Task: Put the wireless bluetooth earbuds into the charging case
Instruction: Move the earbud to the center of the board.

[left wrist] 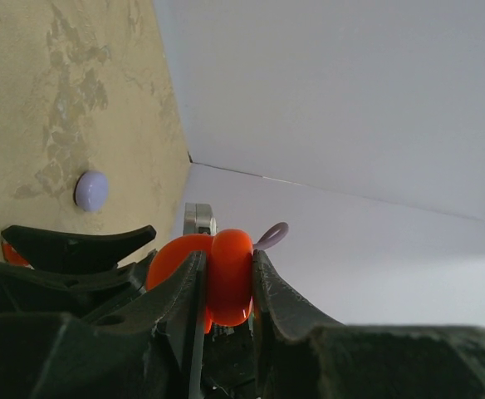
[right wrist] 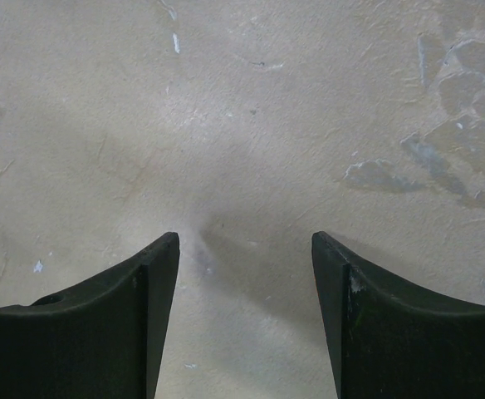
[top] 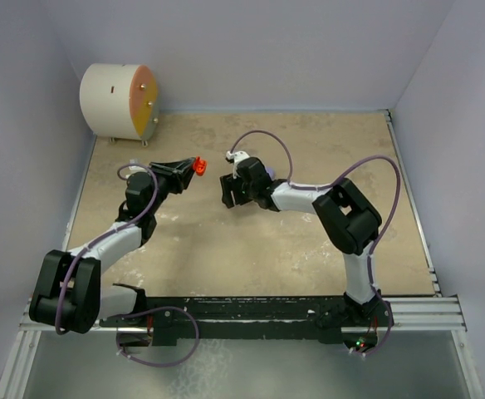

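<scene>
Earbud insertion hardly begun, as far as I could see.
A red piece [left wrist: 226, 278], case or earbud I couldn't tell, sat pinched tight in the left fingers [left wrist: 288, 299], held above the desk [top: 226, 249]. A round lavender case [left wrist: 91, 189] lay on the desk beyond. The right fingers [right wrist: 143, 283] hung spread apart, holding nothing. No earbud showed seated, so I judged every insertion still to do.

Worn beige worktop [top: 226, 258] with darker mottled patches.
A white drum [top: 114, 100] with an orange end face rests on its side in the far left corner; a small round lavender case [left wrist: 91, 190] lies flat on the bare surface.
</scene>
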You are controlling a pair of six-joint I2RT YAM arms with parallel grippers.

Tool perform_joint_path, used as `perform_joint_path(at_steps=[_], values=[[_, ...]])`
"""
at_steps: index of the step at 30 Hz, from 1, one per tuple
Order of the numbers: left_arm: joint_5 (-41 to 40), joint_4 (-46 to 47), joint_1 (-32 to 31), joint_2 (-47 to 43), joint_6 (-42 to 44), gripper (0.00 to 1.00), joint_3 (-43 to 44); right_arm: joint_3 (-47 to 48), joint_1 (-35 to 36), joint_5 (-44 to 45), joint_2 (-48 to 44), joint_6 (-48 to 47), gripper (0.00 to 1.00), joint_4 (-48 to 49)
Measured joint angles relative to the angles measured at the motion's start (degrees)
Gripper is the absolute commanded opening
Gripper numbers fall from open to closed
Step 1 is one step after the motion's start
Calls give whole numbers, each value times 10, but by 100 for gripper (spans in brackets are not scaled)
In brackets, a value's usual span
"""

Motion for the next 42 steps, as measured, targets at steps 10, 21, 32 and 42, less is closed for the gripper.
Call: perform_joint_path(at_steps=[10,21,32,42], values=[[0,-5,0,-12,0,0,-7,-23,3,3,-20,1,68,-11],[-1,-15,0,-24,13,0,-8,-49,7,3,-41,0,68,-14],[-2,-26,0,-48,15,0,-10,-72,16,7,-61,0,68,-19],[-3,-30,0,-49,15,0,-10,-70,28,12,-73,-21,68,-38]])
